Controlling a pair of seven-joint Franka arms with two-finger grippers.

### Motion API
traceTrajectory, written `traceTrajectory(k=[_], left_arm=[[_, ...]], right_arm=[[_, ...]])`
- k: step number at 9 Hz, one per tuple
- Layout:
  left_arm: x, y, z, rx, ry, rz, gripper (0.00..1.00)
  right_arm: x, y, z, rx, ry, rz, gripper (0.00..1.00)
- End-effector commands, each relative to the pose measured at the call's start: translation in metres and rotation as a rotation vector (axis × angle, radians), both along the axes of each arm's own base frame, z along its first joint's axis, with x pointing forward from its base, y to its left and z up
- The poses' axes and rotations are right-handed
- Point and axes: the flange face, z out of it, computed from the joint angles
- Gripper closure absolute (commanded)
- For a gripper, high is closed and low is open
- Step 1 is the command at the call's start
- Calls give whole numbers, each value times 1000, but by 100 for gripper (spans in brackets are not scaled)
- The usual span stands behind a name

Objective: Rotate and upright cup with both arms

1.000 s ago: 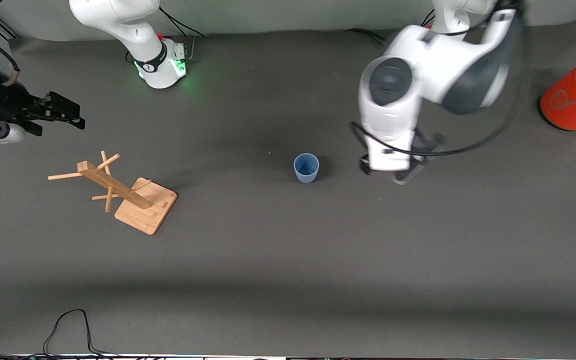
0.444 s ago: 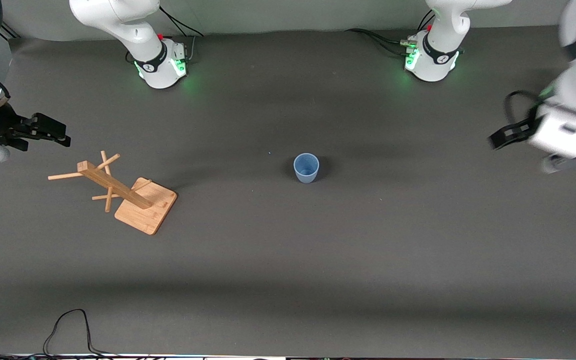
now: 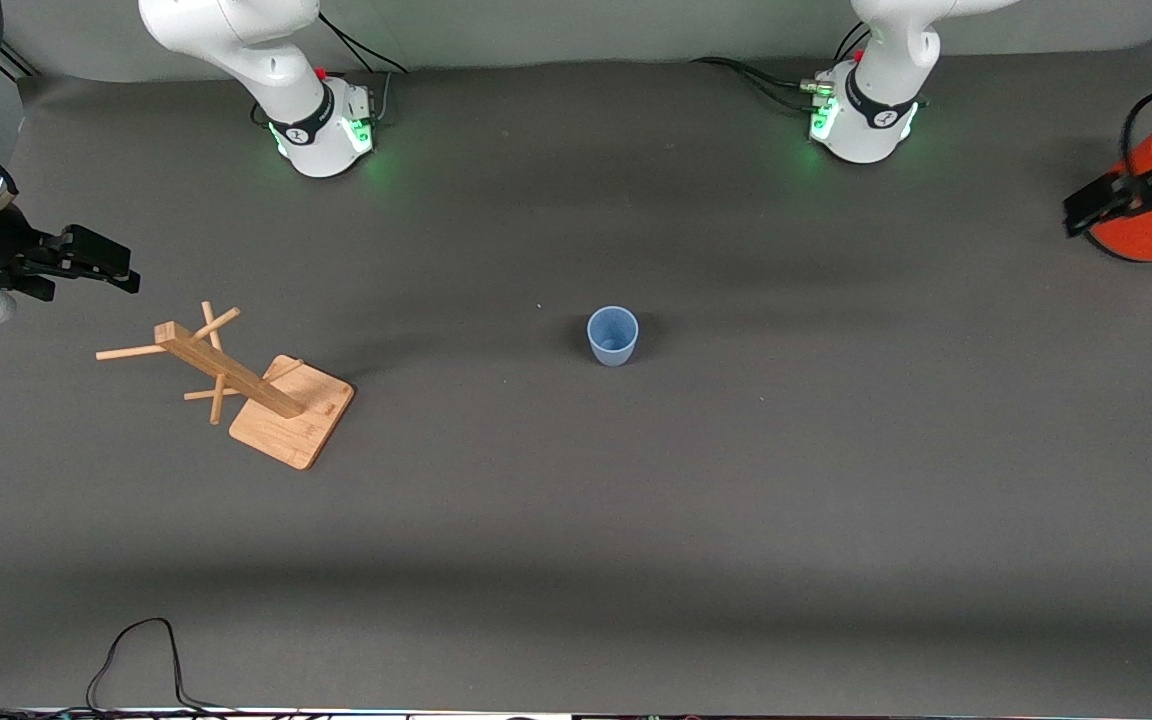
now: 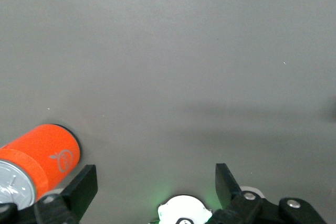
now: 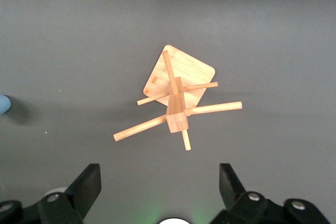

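Dark grey table [image 3: 576, 520]: cup [image 3: 613, 335] upright, mouth up, mid-table, untouched. Left gripper [image 3: 1101, 205] up over orange canister [image 3: 1141, 215] at left arm's end, fingers spread, empty. Right gripper [image 3: 91, 258] up near wooden rack [image 3: 256, 385] at right arm's end, fingers spread, empty.

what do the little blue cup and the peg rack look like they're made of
The cup looks like matte plastic: even light blue, no shine. The peg rack looks like unpainted light wood, perhaps bamboo: tan, with faint grain lines on its base.
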Motion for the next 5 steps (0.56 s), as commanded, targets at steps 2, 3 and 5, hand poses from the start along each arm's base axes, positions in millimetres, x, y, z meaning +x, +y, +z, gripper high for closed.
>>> traceTrajectory(k=[2, 3, 5], left_arm=[[-12, -2, 13, -24, -86, -69, 0], [-12, 8, 11, -71, -100, -91, 0], [2, 6, 13, -84, -181, -101, 0]], right_arm=[[-5, -8, 7, -6, -16, -20, 0], [-5, -7, 6, -6, -13, -23, 0], [-4, -6, 6, -6, -15, -15, 0]])
